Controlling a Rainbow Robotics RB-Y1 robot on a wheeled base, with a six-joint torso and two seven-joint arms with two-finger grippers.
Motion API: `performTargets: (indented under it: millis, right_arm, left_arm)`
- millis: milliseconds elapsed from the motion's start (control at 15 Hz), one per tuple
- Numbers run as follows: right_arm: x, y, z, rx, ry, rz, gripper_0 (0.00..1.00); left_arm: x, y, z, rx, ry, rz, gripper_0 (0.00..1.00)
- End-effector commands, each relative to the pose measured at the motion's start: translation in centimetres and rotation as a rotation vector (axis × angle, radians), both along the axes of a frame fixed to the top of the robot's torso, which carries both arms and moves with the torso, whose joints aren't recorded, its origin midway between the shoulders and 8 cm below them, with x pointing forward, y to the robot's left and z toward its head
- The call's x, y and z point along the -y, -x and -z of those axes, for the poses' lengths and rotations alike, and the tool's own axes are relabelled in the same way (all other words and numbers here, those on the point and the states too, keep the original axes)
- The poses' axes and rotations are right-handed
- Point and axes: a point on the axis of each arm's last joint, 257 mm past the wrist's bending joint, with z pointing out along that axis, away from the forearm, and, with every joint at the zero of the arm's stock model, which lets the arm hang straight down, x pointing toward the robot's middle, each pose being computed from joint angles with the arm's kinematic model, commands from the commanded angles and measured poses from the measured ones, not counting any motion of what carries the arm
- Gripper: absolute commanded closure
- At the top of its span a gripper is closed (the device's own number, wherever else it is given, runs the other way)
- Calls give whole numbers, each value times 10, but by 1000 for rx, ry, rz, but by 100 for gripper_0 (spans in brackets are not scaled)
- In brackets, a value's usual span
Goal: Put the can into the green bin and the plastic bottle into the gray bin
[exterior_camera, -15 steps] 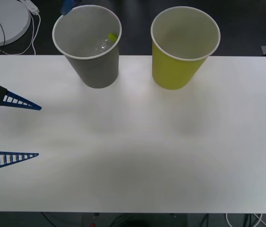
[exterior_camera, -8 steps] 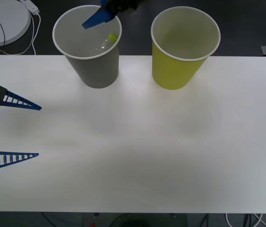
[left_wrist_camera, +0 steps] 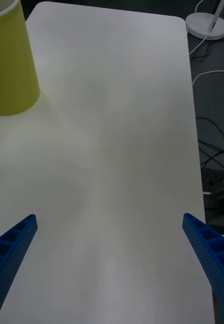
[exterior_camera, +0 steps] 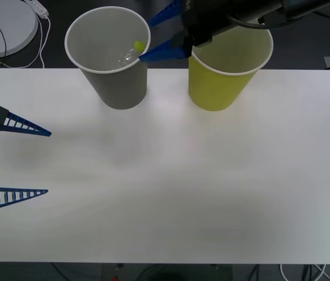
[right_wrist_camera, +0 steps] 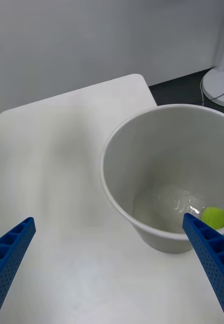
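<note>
Bottle (exterior_camera: 131, 52) lies inside the gray bin (exterior_camera: 111, 76), clear body down at the bottom and yellow-green cap (right_wrist_camera: 213, 216) up against the inner wall on the side toward the green bin (exterior_camera: 226, 70). In the right wrist view the bottle looks crinkled, resting tilted on the bin floor.

Gray bin stands upright at the far edge of the white table (exterior_camera: 170, 175), on the robot's left of the green bin; both upright, near each other but apart. Inside of the green bin is partly hidden by the right arm; what shows of it is pale.

Right gripper (exterior_camera: 162, 32) hangs above the gap between the 2 bins, at the gray bin's rim. Fingers spread wide, nothing between them. One blue finger (exterior_camera: 163, 51) points at the rim near the cap, the other is higher, at the picture's top edge.

Left gripper (exterior_camera: 21, 158) hangs well above the table at the table's left side, well apart from the bins, fingers also wide apart & empty, pointing across the table.

White round base (exterior_camera: 3, 26) w/ cable lies on the dark floor behind the table, left of the gray bin.
</note>
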Motion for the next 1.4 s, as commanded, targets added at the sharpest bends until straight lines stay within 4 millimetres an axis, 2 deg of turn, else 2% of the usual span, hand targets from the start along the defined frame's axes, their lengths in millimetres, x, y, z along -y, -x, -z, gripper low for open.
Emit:
performTargets:
  millis: [67,400,733,1400]
  right_arm:
    - [24,14,15,8,-15,-42,0]
    - [58,40,37,53,-56,-93,0]
    - [89,75,55,65,-90,-103,0]
    - [136,132,79,143,-86,-113,0]
  left_arm:
    - [0,0,0,0,0,0,0]
    - [0,0,0,0,0,0,0]
    - [0,0,0,0,0,0,0]
    - [0,0,0,0,0,0,0]
